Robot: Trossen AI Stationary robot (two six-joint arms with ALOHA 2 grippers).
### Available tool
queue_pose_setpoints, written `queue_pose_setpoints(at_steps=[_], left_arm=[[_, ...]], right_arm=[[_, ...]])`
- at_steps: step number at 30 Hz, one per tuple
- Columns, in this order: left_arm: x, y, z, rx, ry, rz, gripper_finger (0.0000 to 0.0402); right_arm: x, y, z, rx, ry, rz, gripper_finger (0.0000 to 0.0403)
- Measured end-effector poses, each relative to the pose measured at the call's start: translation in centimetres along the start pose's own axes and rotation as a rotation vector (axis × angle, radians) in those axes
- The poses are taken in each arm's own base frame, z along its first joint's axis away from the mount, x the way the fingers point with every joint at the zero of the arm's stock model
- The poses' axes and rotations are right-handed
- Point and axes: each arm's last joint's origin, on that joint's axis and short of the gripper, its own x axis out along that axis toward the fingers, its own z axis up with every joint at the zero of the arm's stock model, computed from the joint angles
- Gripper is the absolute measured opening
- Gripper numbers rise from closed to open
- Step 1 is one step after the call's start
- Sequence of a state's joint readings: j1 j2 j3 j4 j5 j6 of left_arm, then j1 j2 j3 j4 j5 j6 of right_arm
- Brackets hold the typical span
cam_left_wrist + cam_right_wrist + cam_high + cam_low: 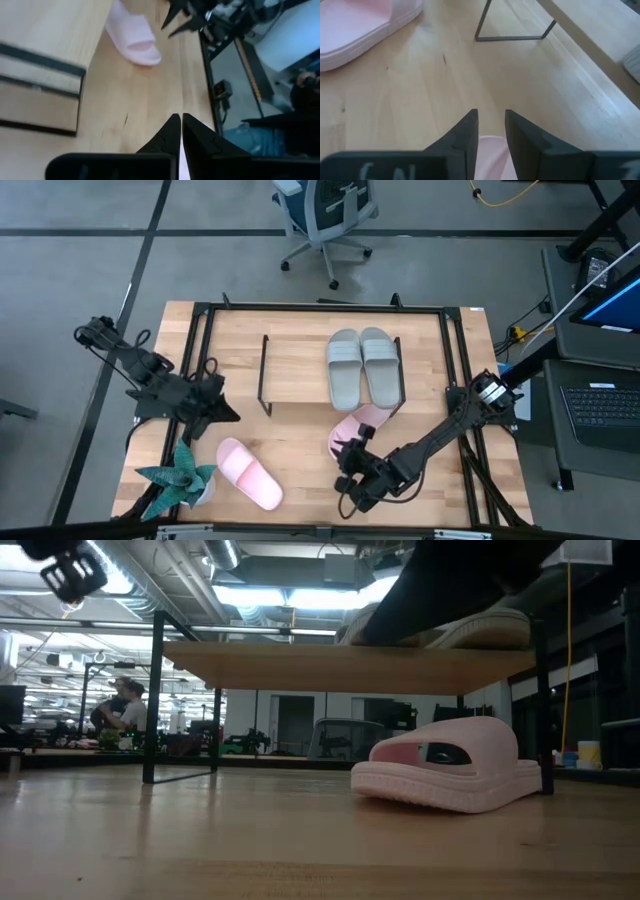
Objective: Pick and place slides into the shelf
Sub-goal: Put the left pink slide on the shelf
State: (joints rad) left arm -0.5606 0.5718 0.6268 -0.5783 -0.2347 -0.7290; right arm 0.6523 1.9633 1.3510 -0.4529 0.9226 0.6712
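A: Report slide positions.
B: Two grey-green slides [363, 366] lie side by side on the right half of the shelf [290, 370]. One pink slide [248, 473] lies on the table [300, 470] near the front edge, just right of the teal star-shaped plant [178, 480]. The second pink slide [358, 427] lies just in front of the shelf's right end.
A: Left gripper?
B: The left gripper [222, 412] sits above the table between the plant and the shelf's left end frame; its fingers [170, 132] are pressed together on nothing.
A: Right gripper?
B: The right gripper [350, 455] is at the second pink slide's front end, fingers [465, 132] parted with pink foam showing between them. A firm grasp cannot be confirmed.
A: Surroundings?
B: An office chair [325, 215] stands beyond the table; a laptop [600, 405] sits to the right.
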Motion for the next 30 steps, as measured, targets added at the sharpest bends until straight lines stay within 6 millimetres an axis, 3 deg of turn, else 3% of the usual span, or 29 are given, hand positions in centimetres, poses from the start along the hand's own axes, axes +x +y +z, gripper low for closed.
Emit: queue_pose_setpoints(at_steps=[10,30], left_arm=[[2.5,1.4,-2.9,-0.125,0.144,-0.007,0.0005],[2.7,1.2,-2.9,-0.220,0.133,-0.039,0.0003]], right_arm=[[0.7,-0.4,0.4,-0.001,-0.001,-0.013,0.0097],[0.9,-0.5,0.6,-0.054,-0.009,-0.012,0.0097]])
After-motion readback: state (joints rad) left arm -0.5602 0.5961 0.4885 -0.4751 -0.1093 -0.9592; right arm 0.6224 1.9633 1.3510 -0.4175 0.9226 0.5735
